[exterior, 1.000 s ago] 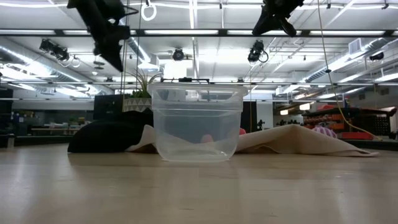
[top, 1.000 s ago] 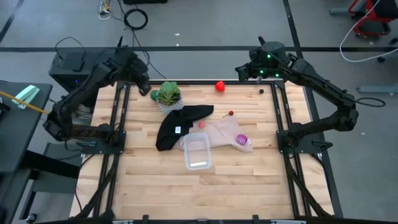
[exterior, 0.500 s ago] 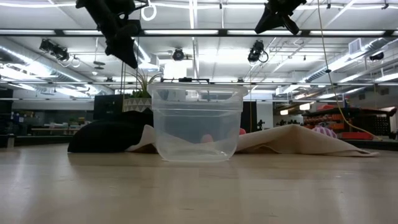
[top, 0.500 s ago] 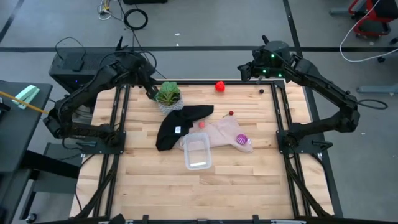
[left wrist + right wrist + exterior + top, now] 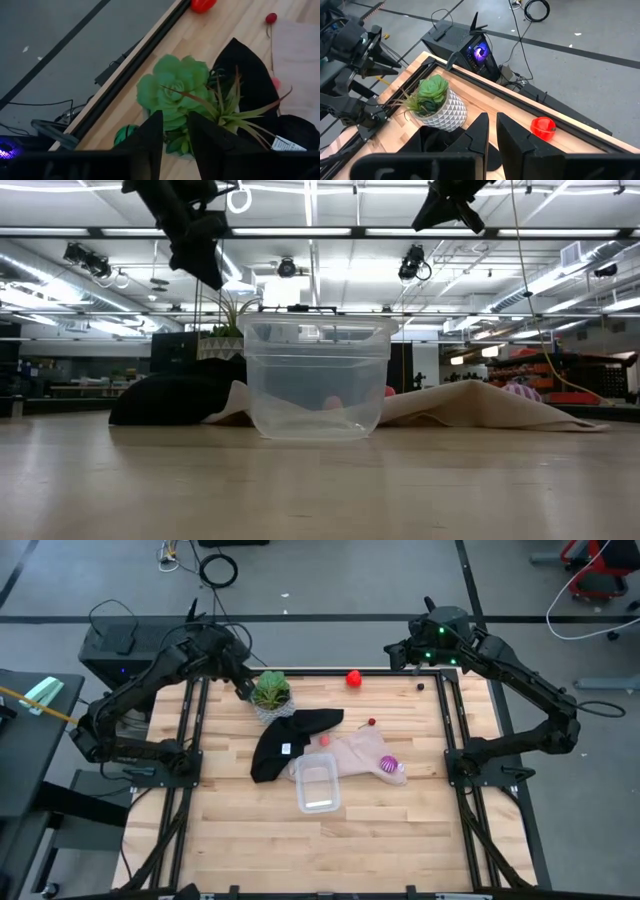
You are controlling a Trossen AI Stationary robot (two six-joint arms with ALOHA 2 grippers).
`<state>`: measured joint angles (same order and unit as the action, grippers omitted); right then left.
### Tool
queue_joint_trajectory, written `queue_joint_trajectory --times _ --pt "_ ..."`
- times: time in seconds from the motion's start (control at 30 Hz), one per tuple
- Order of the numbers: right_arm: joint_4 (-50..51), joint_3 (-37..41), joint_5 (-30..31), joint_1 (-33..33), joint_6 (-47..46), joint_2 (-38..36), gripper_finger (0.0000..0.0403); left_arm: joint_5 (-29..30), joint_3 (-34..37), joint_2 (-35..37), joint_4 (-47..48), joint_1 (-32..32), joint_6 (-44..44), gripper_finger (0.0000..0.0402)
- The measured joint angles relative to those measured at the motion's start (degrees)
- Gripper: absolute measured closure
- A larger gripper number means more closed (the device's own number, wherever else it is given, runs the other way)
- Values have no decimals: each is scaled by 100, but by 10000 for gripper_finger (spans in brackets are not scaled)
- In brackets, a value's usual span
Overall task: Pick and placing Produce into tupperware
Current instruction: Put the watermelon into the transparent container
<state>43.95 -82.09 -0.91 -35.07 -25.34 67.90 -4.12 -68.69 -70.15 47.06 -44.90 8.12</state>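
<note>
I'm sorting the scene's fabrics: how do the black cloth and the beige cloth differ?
The black cloth lies nearer the potted plant and carries a small white tag; the beige cloth lies toward the right arm's side and bears a purple fruit. The black one is folded narrow, the beige one spread wider. Both are crumpled beside the tupperware.

Legible text: none. A small white tag (image 5: 284, 144) lies on the black cloth (image 5: 245, 70), also visible from above (image 5: 287, 748); it carries dark printed marks, possibly a barcode, too small to read. No brand, number or sign can be read elsewhere on the table.
</note>
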Motion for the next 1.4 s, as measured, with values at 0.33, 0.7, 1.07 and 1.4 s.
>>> queue_joint_trajectory --times 0.33,0.7,1.07,1.4 --pt "41 0 0 2 0 0 360 -172 0 2 -2 110 -176 296" --pt "39 -2 0 0 5 0 360 155 0 2 -135 45 36 294" --pt "41 -2 1 -4 111 0 360 -26 -1609 -765 873 122 160 287" --pt "156 -2 0 0 114 0 360 263 -3481 -3008 2916 -970 -380 260"
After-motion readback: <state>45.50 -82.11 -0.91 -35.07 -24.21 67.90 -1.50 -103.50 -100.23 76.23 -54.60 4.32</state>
